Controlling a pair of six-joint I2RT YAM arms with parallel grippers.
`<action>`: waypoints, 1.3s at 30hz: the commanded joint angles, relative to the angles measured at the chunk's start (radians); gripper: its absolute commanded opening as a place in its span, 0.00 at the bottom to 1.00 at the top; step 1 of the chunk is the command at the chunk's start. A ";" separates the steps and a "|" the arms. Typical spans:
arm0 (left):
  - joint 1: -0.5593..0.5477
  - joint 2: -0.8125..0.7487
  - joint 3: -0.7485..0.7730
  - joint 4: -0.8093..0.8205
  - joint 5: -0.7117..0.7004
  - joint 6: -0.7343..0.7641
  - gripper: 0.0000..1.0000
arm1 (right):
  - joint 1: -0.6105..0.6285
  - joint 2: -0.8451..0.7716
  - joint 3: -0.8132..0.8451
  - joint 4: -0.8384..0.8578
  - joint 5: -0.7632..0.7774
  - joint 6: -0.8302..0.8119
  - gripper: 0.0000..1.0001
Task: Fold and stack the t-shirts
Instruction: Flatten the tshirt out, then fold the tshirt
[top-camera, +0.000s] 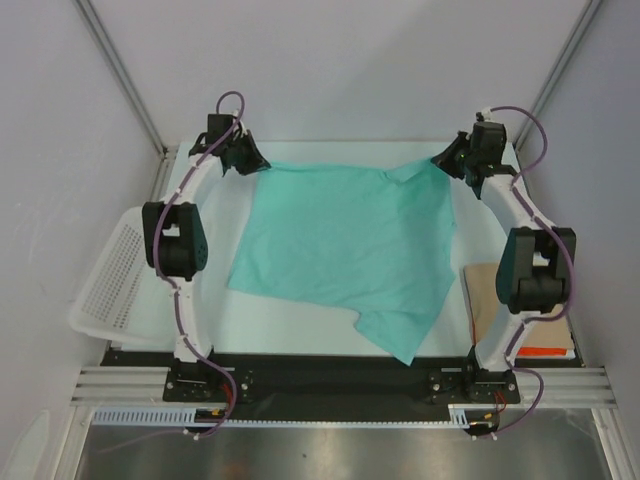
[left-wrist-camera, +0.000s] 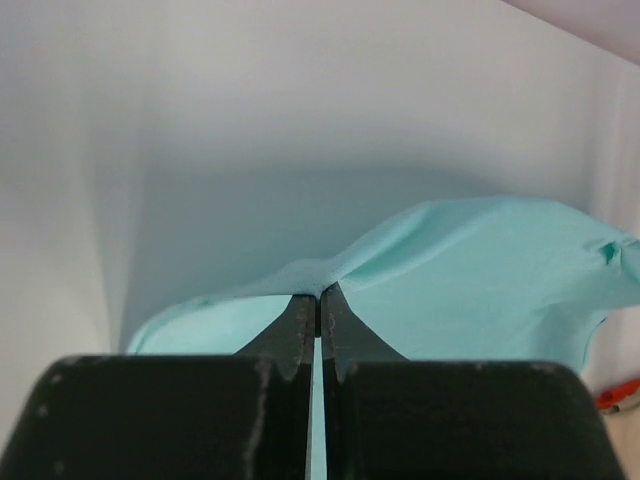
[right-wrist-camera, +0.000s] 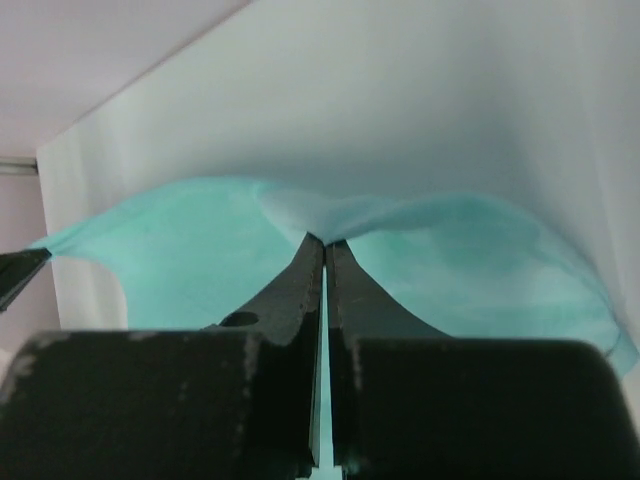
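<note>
Nearest the overhead camera, the 2 arm bases sit bolted to a black rail (top-camera: 340, 372) along the bottom of the frame. Beyond it lies the white table (top-camera: 290, 325), walled in by pale panels on 3 sides.

1 teal t-shirt (top-camera: 345, 250) fills the middle of the table. Its upper edge runs left to right, stretched between the 2 grippers at the far side. The body runs from that edge toward the bottom of the frame, skewed to the lower right, so the long axis leans from upper left to lower right. Its lowest flap ends in a point just above the rail at lower centre-right.

Bare table shows to the left of the cloth and in a strip below its lower edge. On the right only a narrow gap separates the cloth from the brown cardboard sheet (top-camera: 482, 290).

A white mesh basket (top-camera: 105, 280) hangs off the table's left edge, outside the left arm.

At upper left, the left gripper (top-camera: 248, 160) pinches the cloth's corner; in its wrist view the fingers (left-wrist-camera: 300, 325) meet on the teal fabric (left-wrist-camera: 480, 270). At upper right, the right gripper (top-camera: 447, 160) does the same, its fingers (right-wrist-camera: 300, 275) pressed together on the cloth (right-wrist-camera: 180, 250).
</note>
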 joint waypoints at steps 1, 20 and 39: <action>0.025 0.074 0.128 0.049 0.091 -0.006 0.00 | -0.003 0.106 0.144 0.055 -0.038 0.002 0.00; 0.071 0.099 0.169 -0.245 0.020 0.048 0.00 | -0.014 0.013 0.202 -0.632 -0.053 0.100 0.00; 0.075 0.081 0.180 -0.457 -0.055 0.142 0.00 | -0.072 -0.191 -0.222 -0.595 -0.220 0.343 0.00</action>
